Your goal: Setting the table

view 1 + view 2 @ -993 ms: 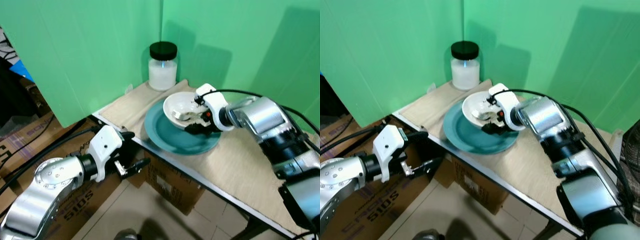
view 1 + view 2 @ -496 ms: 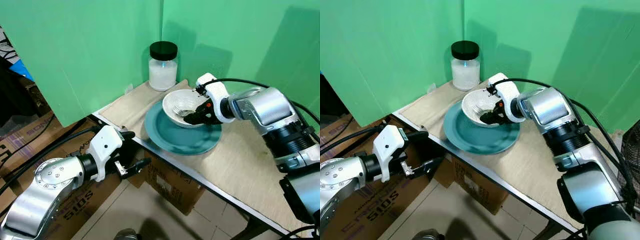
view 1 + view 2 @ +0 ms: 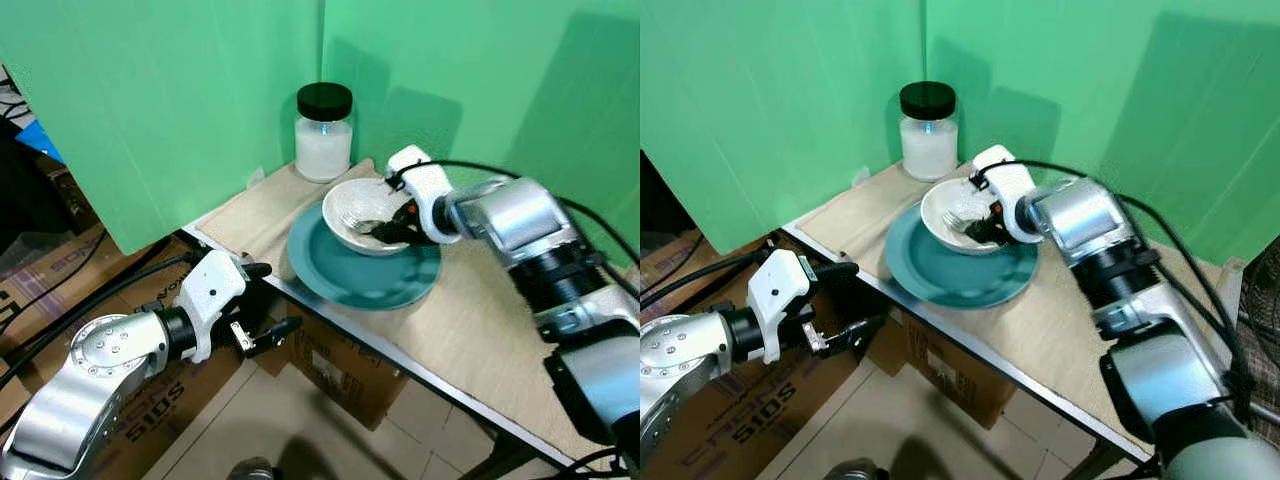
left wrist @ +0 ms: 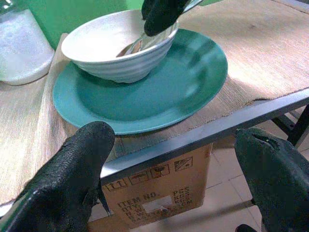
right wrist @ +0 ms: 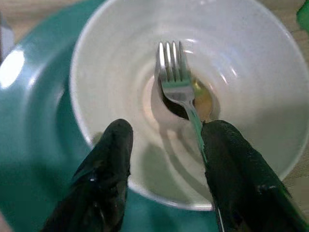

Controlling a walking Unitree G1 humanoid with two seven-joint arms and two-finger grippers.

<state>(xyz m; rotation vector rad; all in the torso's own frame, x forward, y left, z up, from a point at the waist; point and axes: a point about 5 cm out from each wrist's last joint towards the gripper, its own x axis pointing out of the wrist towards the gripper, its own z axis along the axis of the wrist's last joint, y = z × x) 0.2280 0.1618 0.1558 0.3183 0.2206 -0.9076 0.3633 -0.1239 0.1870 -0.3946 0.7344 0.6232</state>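
Observation:
A white bowl (image 3: 362,216) sits on a teal plate (image 3: 362,270), which rests on the beige mat on the table (image 3: 480,330). A silver fork (image 5: 175,77) lies inside the bowl, tines toward its middle. Its handle runs up along one of my right fingers (image 5: 239,169). My right gripper (image 3: 386,230) is at the bowl's right rim, fingers dipped inside and open, not clamped on the fork. My left gripper (image 3: 268,298) hangs open in front of the table's front edge, nothing between its fingers (image 4: 67,183).
A glass jar (image 3: 324,132) with white contents and a black lid stands at the table's back corner against the green screens. Cardboard boxes (image 3: 350,375) sit under the table, cables run on the floor at the left, and the table's metal edge (image 4: 203,133) is just ahead of my left gripper.
My right gripper is still at the bowl's right rim. The fork stays in the bowl. My left arm has not moved.

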